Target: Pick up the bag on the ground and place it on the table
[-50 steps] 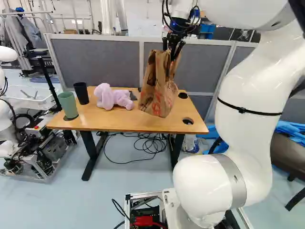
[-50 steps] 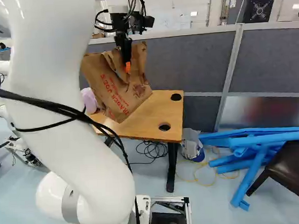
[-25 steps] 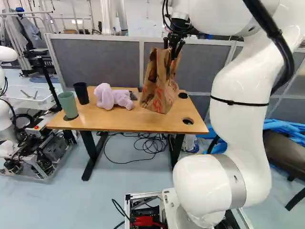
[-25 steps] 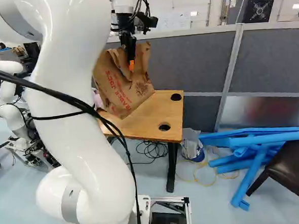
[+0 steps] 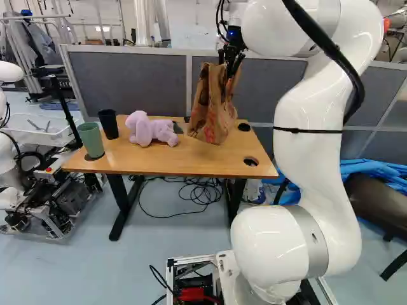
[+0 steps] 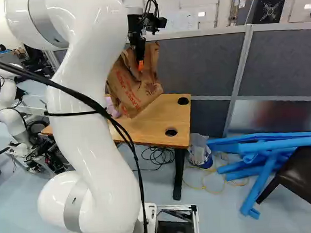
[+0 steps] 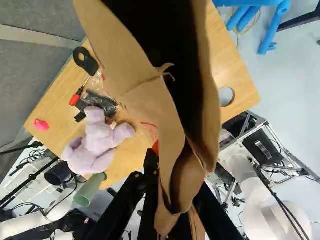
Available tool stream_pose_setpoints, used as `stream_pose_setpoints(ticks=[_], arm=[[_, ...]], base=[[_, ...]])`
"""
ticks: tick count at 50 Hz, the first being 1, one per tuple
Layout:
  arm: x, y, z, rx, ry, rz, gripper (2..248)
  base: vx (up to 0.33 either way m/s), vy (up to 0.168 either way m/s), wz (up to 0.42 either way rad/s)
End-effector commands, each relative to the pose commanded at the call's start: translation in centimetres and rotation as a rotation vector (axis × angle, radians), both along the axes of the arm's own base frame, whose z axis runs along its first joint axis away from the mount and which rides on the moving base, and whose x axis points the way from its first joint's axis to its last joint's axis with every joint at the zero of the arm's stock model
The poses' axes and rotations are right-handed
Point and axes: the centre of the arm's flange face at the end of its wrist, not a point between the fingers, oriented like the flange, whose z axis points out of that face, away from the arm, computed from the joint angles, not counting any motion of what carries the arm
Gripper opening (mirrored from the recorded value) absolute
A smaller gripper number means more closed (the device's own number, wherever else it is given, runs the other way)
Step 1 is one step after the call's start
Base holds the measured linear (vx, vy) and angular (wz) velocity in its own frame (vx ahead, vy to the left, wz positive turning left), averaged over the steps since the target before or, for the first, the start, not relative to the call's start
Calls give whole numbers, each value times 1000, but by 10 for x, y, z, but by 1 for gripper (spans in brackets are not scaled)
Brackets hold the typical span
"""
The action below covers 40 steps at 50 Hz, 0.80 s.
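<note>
The white arm (image 5: 311, 133) reached out to the wooden table (image 5: 184, 164); the paper bag (image 5: 213, 114) hung over it, whether touching I could not tell; the gripper (image 6: 140, 62) pinched the bag between its fingers; a purple stuffed toy (image 5: 151, 130) lay on the table, near a green cup (image 5: 91, 140) and a black cup (image 5: 109, 124).

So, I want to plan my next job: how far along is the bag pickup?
The pickup looks done: the paper bag is off the ground, pinched in the gripper. In hand is the carry, with the bag hanging tilted, apparently over the table. Left: setting it down and letting go.
</note>
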Motion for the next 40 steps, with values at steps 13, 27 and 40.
stream_pose_setpoints(ticks=[13, 27, 40], arm=[[24, -3, -18, 1, 14, -3, 26], [45, -6, -40, 2, 34, -5, 26], [66, -11, -61, 3, 41, -10, 26]], base=[[0, 0, 0], [0, 0, 0], [0, 0, 0]])
